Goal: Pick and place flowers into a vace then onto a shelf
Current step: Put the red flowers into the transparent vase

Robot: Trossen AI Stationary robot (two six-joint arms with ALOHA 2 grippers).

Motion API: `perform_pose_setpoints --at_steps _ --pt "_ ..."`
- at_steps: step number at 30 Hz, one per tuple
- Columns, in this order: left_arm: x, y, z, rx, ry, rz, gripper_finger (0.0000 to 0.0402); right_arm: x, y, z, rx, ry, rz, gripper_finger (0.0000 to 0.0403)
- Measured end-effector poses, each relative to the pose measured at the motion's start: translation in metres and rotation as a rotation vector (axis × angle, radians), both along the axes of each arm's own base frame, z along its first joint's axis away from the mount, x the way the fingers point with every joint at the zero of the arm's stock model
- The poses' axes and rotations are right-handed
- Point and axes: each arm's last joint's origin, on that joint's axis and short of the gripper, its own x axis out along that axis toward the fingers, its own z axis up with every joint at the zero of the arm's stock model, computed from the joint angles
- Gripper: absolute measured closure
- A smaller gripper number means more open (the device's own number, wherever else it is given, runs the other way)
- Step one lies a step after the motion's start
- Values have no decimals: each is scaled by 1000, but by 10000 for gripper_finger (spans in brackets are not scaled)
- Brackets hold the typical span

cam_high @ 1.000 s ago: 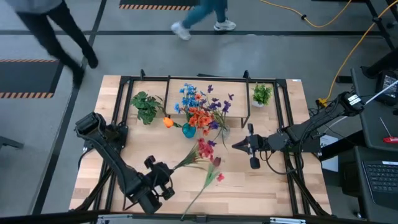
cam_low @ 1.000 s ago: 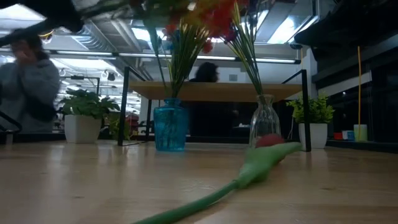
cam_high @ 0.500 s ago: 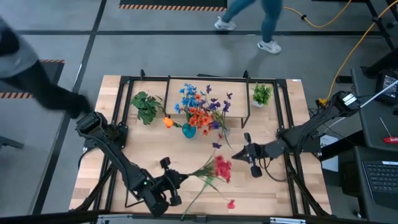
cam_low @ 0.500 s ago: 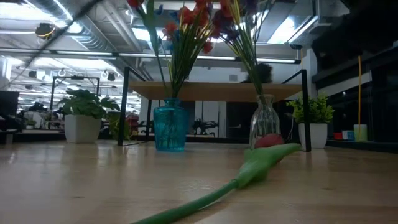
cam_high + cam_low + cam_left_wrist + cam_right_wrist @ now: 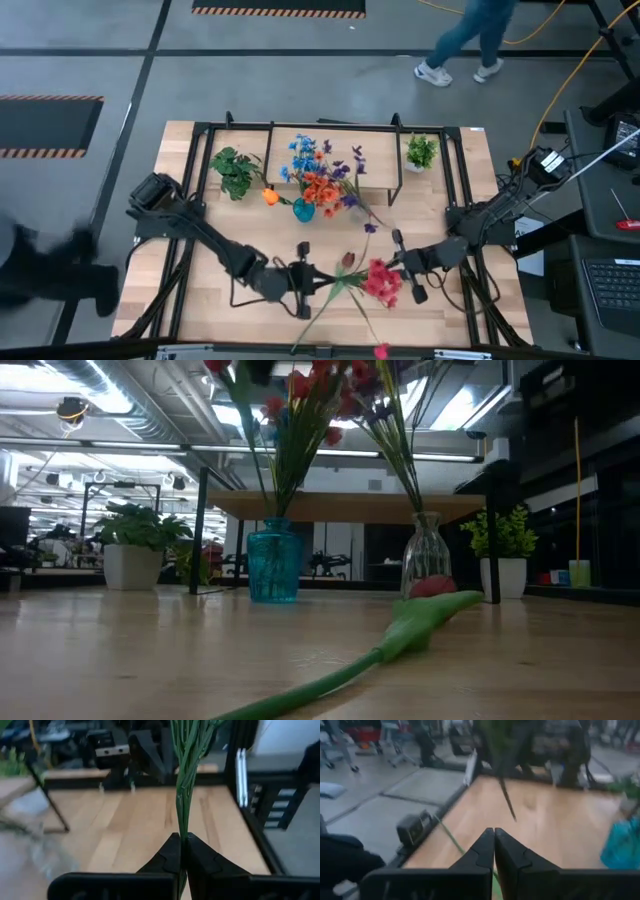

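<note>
Green stems are pinched at their cut ends between the closed fingers of our left gripper point(image 5: 181, 842), which sits on the near side of the blue vase point(image 5: 303, 209), toward the table's front edge; holding the bunch low leaves the red blooms point(image 5: 381, 281) free at the far end, so we judge it is held this way to be steered stem-first into a vase later. Our right gripper point(image 5: 397, 262) sits just beside those red blooms, on the clear vase's point(image 5: 424, 557) near side, fingers pressed together with nothing visibly between them; whether it touches the flowers we cannot tell. Both vases stand on the tabletop point(image 5: 200, 260) in front of the shelf point(image 5: 345, 506), the blue one already carrying blue and orange flowers point(image 5: 314, 175), the clear one purple sprays point(image 5: 352, 170), so we read the filling as well along and the shelf step as not yet done. One green-stemmed tulip point(image 5: 405, 628) lies flat on the wood in front of the clear vase, waiting. Potted plants point(image 5: 234, 172) flank the shelf.
</note>
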Motion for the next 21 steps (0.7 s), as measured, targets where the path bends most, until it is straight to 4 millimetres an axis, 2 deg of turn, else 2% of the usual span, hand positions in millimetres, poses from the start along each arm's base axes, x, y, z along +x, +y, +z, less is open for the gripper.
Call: perform_pose_setpoints --at_steps 7,21 --pt "11 27 1 -53 -160 -149 396 0 2 11 -17 -116 16 386" --pt "26 59 1 -33 -165 -216 396 13 -3 8 -71 -185 -30 386"
